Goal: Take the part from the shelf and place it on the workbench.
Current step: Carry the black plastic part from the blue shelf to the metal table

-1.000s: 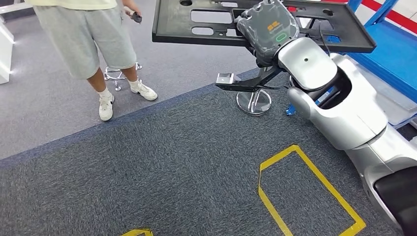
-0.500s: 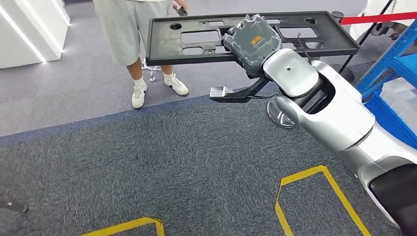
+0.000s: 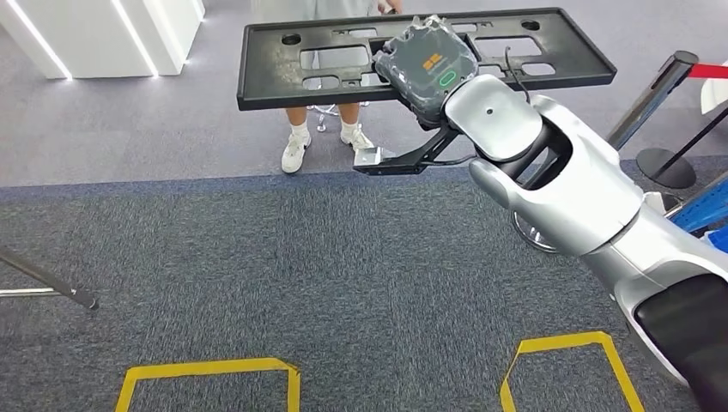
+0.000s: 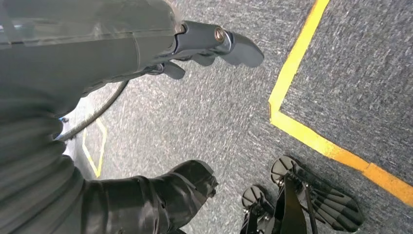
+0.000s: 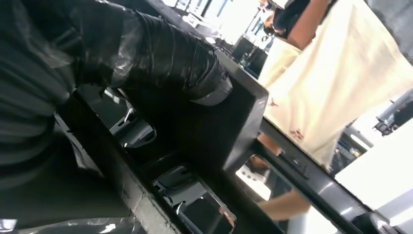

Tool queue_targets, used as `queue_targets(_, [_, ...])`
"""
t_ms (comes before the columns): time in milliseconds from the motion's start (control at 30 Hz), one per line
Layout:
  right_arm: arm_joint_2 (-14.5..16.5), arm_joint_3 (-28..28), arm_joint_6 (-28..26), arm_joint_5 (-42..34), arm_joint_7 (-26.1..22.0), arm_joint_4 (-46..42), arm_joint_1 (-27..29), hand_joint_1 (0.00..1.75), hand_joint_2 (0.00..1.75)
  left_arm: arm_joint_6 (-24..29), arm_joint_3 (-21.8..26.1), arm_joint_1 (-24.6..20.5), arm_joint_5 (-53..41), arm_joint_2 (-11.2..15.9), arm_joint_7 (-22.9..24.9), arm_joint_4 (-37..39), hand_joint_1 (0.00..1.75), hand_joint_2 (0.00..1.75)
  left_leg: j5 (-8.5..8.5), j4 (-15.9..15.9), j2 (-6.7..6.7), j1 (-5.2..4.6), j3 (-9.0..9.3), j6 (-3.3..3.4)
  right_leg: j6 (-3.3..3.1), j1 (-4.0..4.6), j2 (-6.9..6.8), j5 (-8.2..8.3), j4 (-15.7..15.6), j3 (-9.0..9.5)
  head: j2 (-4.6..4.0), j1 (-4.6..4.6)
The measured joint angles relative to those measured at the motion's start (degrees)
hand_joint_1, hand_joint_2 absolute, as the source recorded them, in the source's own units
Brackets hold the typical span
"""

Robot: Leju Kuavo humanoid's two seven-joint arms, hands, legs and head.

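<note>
Person [image 3: 322,129] just beyond held part [image 3: 343,58], stanchion [image 3: 659,94] right

Right robot hand [image 5: 146,63], thumb clamped over the black part's [image 5: 234,131] edge; person's cream shirt [image 5: 336,83] at 2 o'clock.

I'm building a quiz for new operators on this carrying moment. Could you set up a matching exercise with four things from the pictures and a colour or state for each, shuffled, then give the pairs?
Things:
1. black part
2. floor tape
3. left hand
4. person's shoes

Colour or state:
A. yellow
B. hanging over the carpet, holding nothing
C. white
D. carried flat in the right hand

Pairs: 1-D, 2-A, 3-B, 4-C
</note>
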Motion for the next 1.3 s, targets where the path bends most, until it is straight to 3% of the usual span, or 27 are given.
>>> queue_targets(33, [0.07,0.03,-0.01,0.01,0.01,0.03,0.02,1.75,1.75,0.01,0.0,0.03,0.01,0.02,0.18,0.0,0.0,1.75,0.08,-0.27,-0.63,0.12,0.22,0.35,0.34,-0.09,-0.17,-0.2,-0.01,0.15,0.0,0.01])
queue_targets(100, [0.13,0.07,-0.01,0.01,0.01,0.13,0.02,1.75,1.75,0.03,0.0,0.02,0.01,0.04,0.44,0.0,0.0,1.75,0.34,-0.98,-1.79,0.38,0.83,1.03,0.9,-0.4,2.14,-1.57,1.86,-0.41,0.0,0.04])
queue_targets(167, [0.03,0.1,0.01,0.01,0.02,0.25,0.1,1.75,1.75,0.02,0.0,-0.09,0.02,0.04,0.55,0.0,0.0,1.75,0.44,-1.28,-2.93,0.48,1.15,1.51,1.19,-0.66,5.59,-4.62,8.06,-3.41,-0.01,0.09])
queue_targets(233, [-0.09,0.22,0.02,0.01,0.02,0.41,0.46,1.75,1.75,-0.01,-0.01,-0.19,0.07,0.06,0.56,0.0,0.0,1.75,0.4,-1.18,-4.37,0.46,1.16,1.72,1.38,-0.72,6.61,-6.7,14.69,-7.09,-0.01,0.09])
queue_targets(267, [-0.13,0.34,0.01,0.01,0.02,0.51,0.63,1.75,1.75,-0.01,-0.02,-0.22,0.11,0.07,0.56,0.0,0.0,1.75,0.38,-1.07,-5.26,0.45,1.17,1.74,1.44,-0.78,6.7,-6.23,15.64,-7.9,-0.01,0.1])
queue_targets(300, [-0.16,0.44,-0.01,0.01,0.02,0.6,0.73,1.75,1.75,-0.02,-0.02,-0.23,0.15,0.08,0.56,0.0,0.0,1.75,0.33,-0.93,-6.17,0.46,1.2,1.72,1.42,-0.87,6.82,-4.68,14.44,-7.67,-0.01,0.09])
queue_targets(333, [-0.18,0.53,-0.03,0.01,0.02,0.67,0.72,1.75,1.75,-0.02,-0.02,-0.22,0.19,0.08,0.57,0.0,0.0,1.75,0.24,-0.72,-7.12,0.47,1.24,1.64,1.33,-0.99,7.24,-2.36,11.31,-6.51,-0.01,0.1])
queue_targets(400, [-0.2,0.6,-0.08,0.02,0.02,0.82,0.59,1.75,1.75,-0.02,-0.01,-0.17,0.21,0.03,0.61,0.0,0.0,1.75,0.02,-0.17,-8.68,0.54,0.93,1.32,1.07,-1.36,10.17,1.03,4.32,-3.7,-0.01,0.09])
queue_targets(467, [-0.19,0.75,-0.13,0.04,-0.01,0.99,0.49,1.75,1.75,-0.02,0.0,-0.1,0.22,-0.02,0.63,0.0,0.0,1.75,0.1,0.13,-10.05,0.9,0.13,0.66,0.91,-1.36,12.36,1.58,1.21,-2.43,0.0,0.1])
queue_targets(533, [-0.06,0.95,-0.16,0.05,-0.04,1.08,0.42,1.75,1.75,-0.02,0.0,0.0,0.27,0.02,0.64,-0.02,0.0,1.75,0.46,-0.09,-11.55,1.28,-0.35,-0.21,0.63,-1.26,11.19,1.59,0.46,-2.0,0.0,0.12])
queue_targets(567, [0.07,1.01,-0.16,0.05,-0.05,1.11,0.38,1.75,1.75,-0.03,0.0,0.06,0.38,-0.01,0.64,-0.04,0.0,1.75,0.37,0.02,-11.16,1.2,-0.46,-0.57,0.34,-1.34,10.29,1.71,-0.08,-1.62,-0.01,0.07])
queue_targets(633, [0.32,1.01,-0.16,0.05,-0.07,1.19,0.12,1.75,1.75,-0.18,0.03,0.06,0.83,-0.05,0.67,-0.09,0.0,1.75,-1.21,2.75,-7.9,0.9,-1.73,-1.2,-0.35,-1.58,8.45,1.98,-1.12,-0.76,-0.01,-0.33])
queue_targets(667, [0.48,1.02,-0.16,0.05,-0.09,1.25,-0.04,1.75,1.75,-0.31,0.08,0.04,1.14,-0.12,0.68,-0.09,0.0,1.75,-2.7,5.8,-5.74,0.89,-3.25,-1.5,-0.61,-1.41,7.59,1.98,-1.35,-0.49,-0.02,-0.52])
queue_targets(700, [0.59,1.03,-0.15,0.05,-0.13,1.3,-0.18,1.75,1.75,-0.45,0.15,-0.01,1.44,-0.11,0.68,-0.09,0.0,1.75,-4.19,9.35,-4.45,1.05,-5.13,-1.78,-0.79,-1.27,6.7,1.91,-1.42,-0.36,-0.02,-0.64])
queue_targets(767, [0.88,1.17,-0.14,0.05,-0.28,1.48,-0.29,1.75,1.75,-0.65,0.34,-0.08,1.85,-0.11,0.64,-0.09,0.0,1.75,-5.22,13.77,-3.55,1.37,-7.7,-2.19,-0.84,-1.08,4.87,1.66,-1.36,-0.27,-0.01,-0.65])
queue_targets(800, [1.03,1.34,-0.14,0.05,-0.39,1.58,-0.29,1.75,1.75,-0.72,0.42,-0.07,1.96,-0.11,0.62,-0.09,0.0,1.75,-4.31,13.04,-3.31,1.49,-7.45,-2.33,-0.78,-1.06,4.01,1.49,-1.29,-0.21,-0.01,-0.64])
queue_targets(833, [1.19,1.56,-0.14,0.05,-0.54,1.68,-0.31,1.75,1.75,-0.8,0.46,-0.04,1.99,-0.11,0.59,-0.09,0.0,1.75,-2.67,10.34,-2.85,1.57,-6.07,-2.41,-0.66,-1.05,3.25,1.28,-1.18,-0.11,-0.01,-0.65])
queue_targets(900, [1.43,1.97,-0.15,0.05,-0.86,1.84,-0.37,1.75,1.75,-0.99,0.51,0.0,2.02,-0.11,0.53,-0.09,0.0,1.75,0.13,3.05,-0.48,1.38,-2.17,-2.17,-0.21,-0.85,1.86,0.74,-0.89,0.2,-0.02,-0.65])
queue_targets(967, [1.61,2.33,-0.17,0.05,-1.05,1.97,-0.53,1.75,1.75,-1.14,0.54,-0.05,2.02,-0.11,0.49,-0.09,0.0,1.75,0.74,-0.37,0.91,0.92,-0.29,-1.27,0.38,-0.54,0.79,0.27,-0.74,0.52,-0.02,-0.61])
queue_targets(1033, [1.93,2.76,-0.18,0.05,-1.09,2.09,-0.7,1.75,1.75,-1.19,0.55,-0.04,2.02,-0.1,0.49,-0.09,0.0,1.75,0.55,-0.43,-0.18,0.66,-0.16,-0.36,1.02,-0.45,-0.28,-0.1,-0.83,1.0,-0.01,-0.57])
queue_targets(1067, [2.09,2.91,-0.18,0.05,-1.09,2.14,-0.76,1.75,1.75,-1.2,0.55,0.0,2.02,-0.09,0.49,-0.09,0.0,1.75,0.57,-0.65,-0.85,0.71,0.07,-0.02,1.36,-0.6,-0.24,-0.47,-0.6,1.22,-0.01,-0.55])
queue_targets(1133, [2.18,2.99,-0.19,0.05,-1.09,2.24,-1.01,1.75,1.75,-1.2,0.55,-0.1,2.02,-0.07,0.48,-0.1,0.0,1.75,0.71,-1.1,-2.09,0.93,0.59,0.71,1.79,-0.98,2.19,-2.51,2.36,0.26,0.0,-0.5])
queue_targets(1200, [2.14,3.08,-0.19,0.06,-1.09,2.33,-1.21,1.75,1.75,-1.2,0.55,-0.22,2.02,-0.06,0.48,-0.11,0.0,1.75,0.73,-1.2,-3.28,1.01,0.75,1.2,1.89,-1.15,5.56,-5.95,9.65,-3.35,0.0,-0.44])
queue_targets(1233, [2.1,3.22,-0.18,0.06,-1.1,2.39,-1.21,1.75,1.75,-1.2,0.55,-0.28,2.02,-0.05,0.49,-0.11,0.0,1.75,0.7,-1.15,-4.01,0.97,0.75,1.31,1.93,-1.14,6.31,-7.19,13.4,-5.42,0.0,-0.44])
queue_targets(1267, [2.09,3.42,-0.17,0.06,-1.1,2.48,-1.16,1.75,1.75,-1.2,0.55,-0.31,2.02,-0.04,0.49,-0.11,0.0,1.75,0.66,-1.08,-4.88,0.92,0.78,1.37,1.93,-1.12,6.62,-7.4,15.64,-6.86,0.0,-0.44])
queue_targets(1300, [2.08,3.62,-0.16,0.05,-1.11,2.56,-1.14,1.75,1.75,-1.2,0.55,-0.34,2.02,-0.03,0.49,-0.11,0.0,1.75,0.62,-0.98,-5.81,0.87,0.82,1.39,1.85,-1.12,6.77,-6.42,15.71,-7.35,0.0,-0.44])
